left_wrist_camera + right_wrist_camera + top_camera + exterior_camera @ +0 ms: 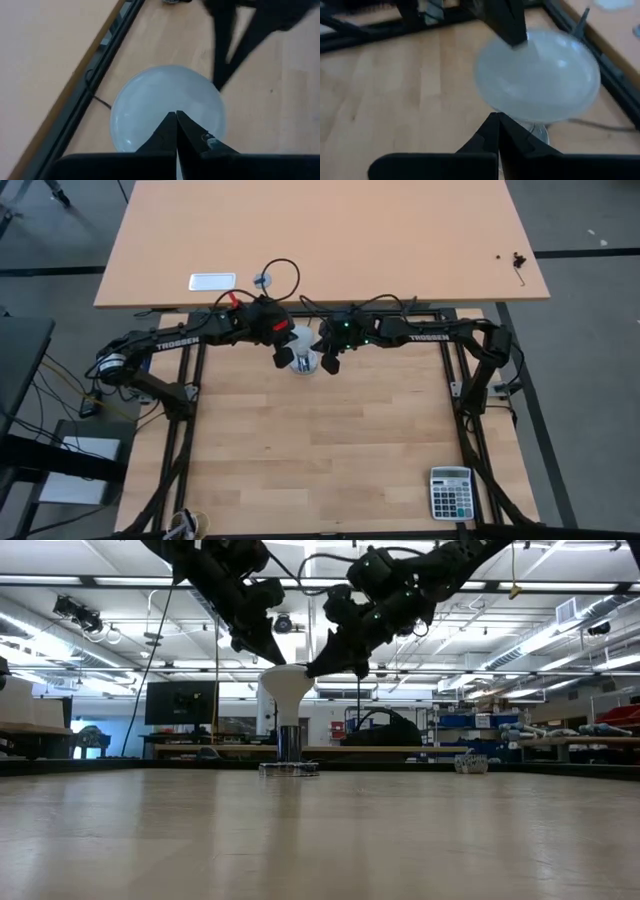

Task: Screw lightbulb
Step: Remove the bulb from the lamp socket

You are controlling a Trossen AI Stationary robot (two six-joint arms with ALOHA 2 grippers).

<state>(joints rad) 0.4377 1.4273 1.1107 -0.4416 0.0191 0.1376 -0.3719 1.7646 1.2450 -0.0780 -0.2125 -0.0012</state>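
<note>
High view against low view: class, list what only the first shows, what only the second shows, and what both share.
Only the high view: the grey calculator at the table's near right, and a white rectangular tray on the far tabletop. Only the low view: the room behind. Both: the white funnel-shaped lightbulb standing upright on a metal base, left gripper and right gripper, shut, flanking the bulb's head.

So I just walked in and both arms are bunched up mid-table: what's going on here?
Both arms meet over a white lightbulb that stands upright, head up, with its metal base on the wooden table. The left pincer and the right pincer are both shut, their tips at either side of the bulb's wide head. Neither grips it; whether the tips touch it is unclear. A calculator lies off in the table's corner on the right arm's side.
</note>
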